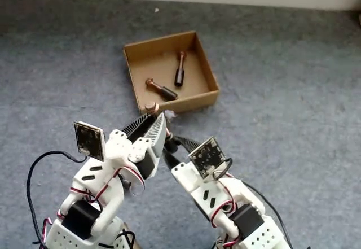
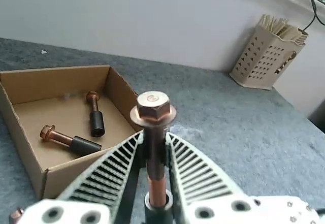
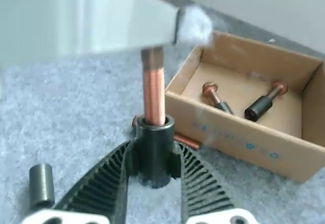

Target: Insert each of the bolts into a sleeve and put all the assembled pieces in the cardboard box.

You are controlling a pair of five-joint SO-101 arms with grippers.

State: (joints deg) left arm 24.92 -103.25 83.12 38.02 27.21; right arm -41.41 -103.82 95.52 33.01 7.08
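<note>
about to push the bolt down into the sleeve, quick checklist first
1. Grip on the bolt: ok, left gripper shut on it.
2. Grip on the sleeve: ok, right gripper shut on it.
3. Tip in the sleeve mouth: ok.
4. Fully seated: not ok, bare shank shows above the sleeve.
5. Depth inside: cannot tell, hidden.
6. Room in the cardboard box: ok, two assembled pieces, bare floor beside them.
</note>
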